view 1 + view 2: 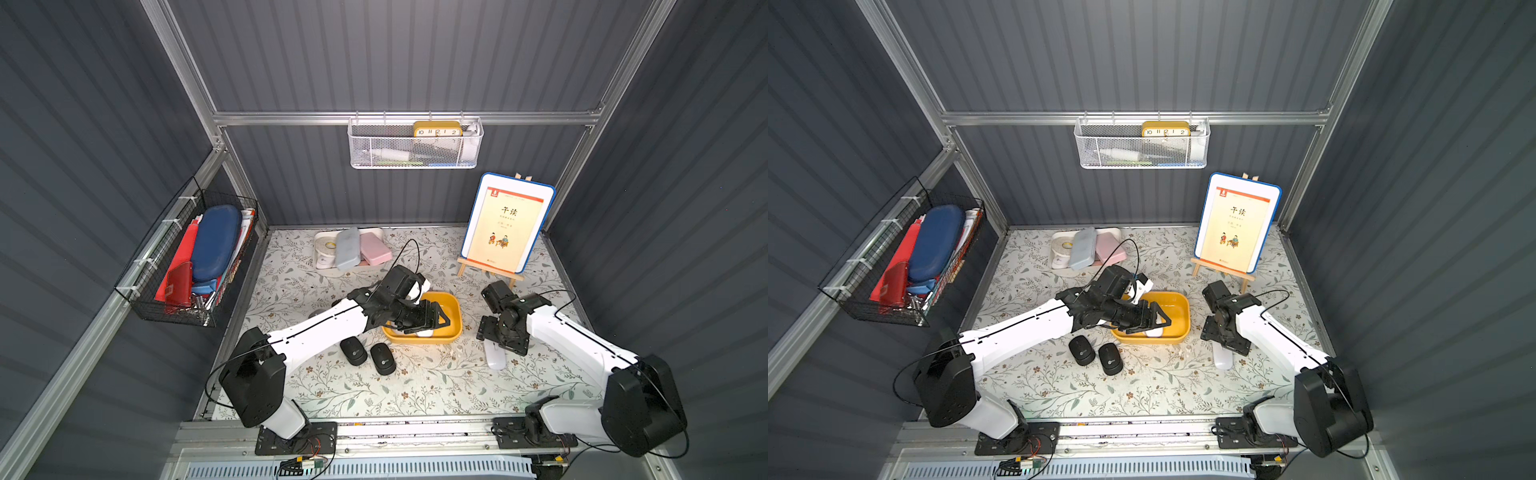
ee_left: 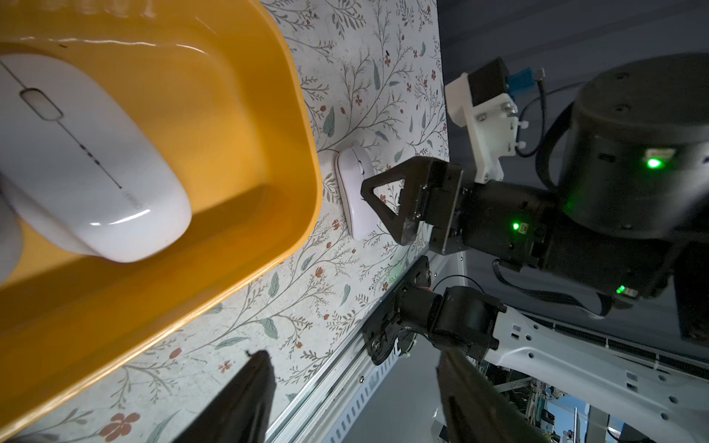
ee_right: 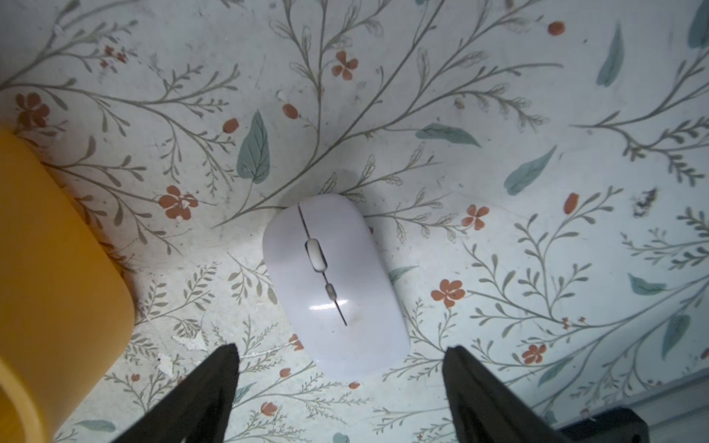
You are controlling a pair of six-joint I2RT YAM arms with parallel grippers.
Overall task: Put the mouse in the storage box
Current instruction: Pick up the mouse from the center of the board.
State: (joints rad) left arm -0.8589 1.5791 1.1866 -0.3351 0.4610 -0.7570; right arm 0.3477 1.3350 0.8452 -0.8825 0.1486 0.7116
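On the floral-printed worktop (image 1: pixel 415 390), two black mice (image 1: pixel 353 351) (matte, oval, lying side by side) sit at about seven o'clock from the storage box (image 1: pixel 415 339), near its front wall but apart from it. The box is a shallow yellow plastic tub, rectangular, with rounded corners and a rolled rim. Inside it, toward six o'clock, lies a glossy white mouse (image 2: pixel 88 161), smooth and domed, scroll wheel facing up. The left gripper (image 2: pixel 353 354) hovers over the box, its dark fingers spread with nothing between them. At about four o'clock from the box, near it but not touching, a second white mouse (image 3: pixel 333 284) lies flat on the worktop. The right gripper (image 3: pixel 341 351) hangs over that mouse's rear end, with its fingers wide apart on either side and no contact with the shell.
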